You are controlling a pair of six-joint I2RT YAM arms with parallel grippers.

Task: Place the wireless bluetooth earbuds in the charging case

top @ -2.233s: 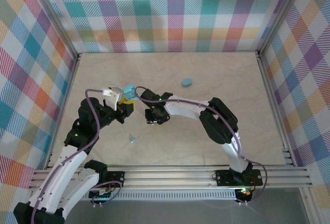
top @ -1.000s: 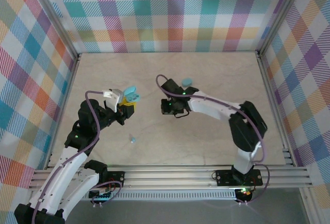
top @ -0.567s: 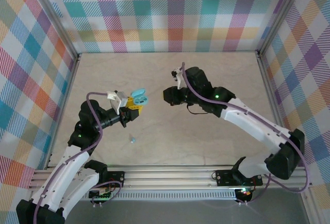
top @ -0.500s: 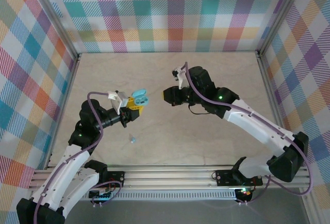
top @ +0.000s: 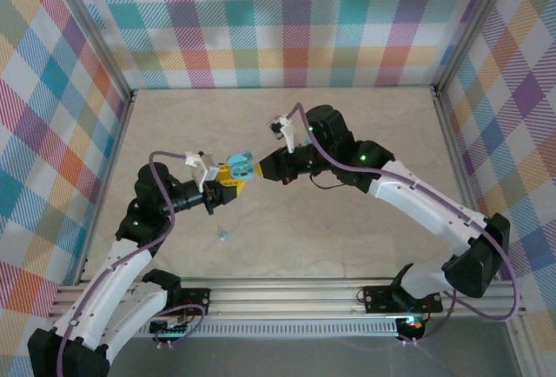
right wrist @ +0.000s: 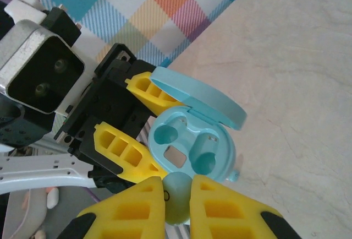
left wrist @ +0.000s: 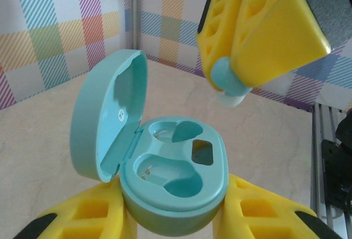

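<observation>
Left gripper [top: 228,175], seen from the top external camera, is clamped on a light-blue oval plastic charging case [top: 241,162] and holds it above the pale marbled surface [top: 365,221] with its lid open. The right gripper [top: 266,168] faces it from just beside, closed on something too small to make out from here. A tiny light-blue plastic earbud [top: 224,235] lies loose on the surface, nearer the arm bases and well apart from both grippers.

From the left wrist, the left gripper's yellow fingers [left wrist: 82,220] pinch the base of the charging case [left wrist: 176,175] from both sides. The lid [left wrist: 104,123] stands hinged up on the left, and the 2 wells face upward, both looking empty. The right gripper [left wrist: 234,76] hangs above and behind the case, squeezing a second earbud [left wrist: 228,85] whose rounded end pokes out past the fingertips.

From the right wrist, that held earbud [right wrist: 176,201] sits between the right gripper's fingers [right wrist: 132,211], just short of the rim of the charging case [right wrist: 190,145], with the wells facing the camera.

The step in hand looks like seating this earbud in 1 of the wells. Doing it well probably means centring the earbud over a single well, turning it to match the well's shape, and approaching straight along the well's axis, clear of the raised lid. The left gripper should hold the case firm, and the right should let go only once the earbud is seated. Which well fits this earbud, I cannot tell.
</observation>
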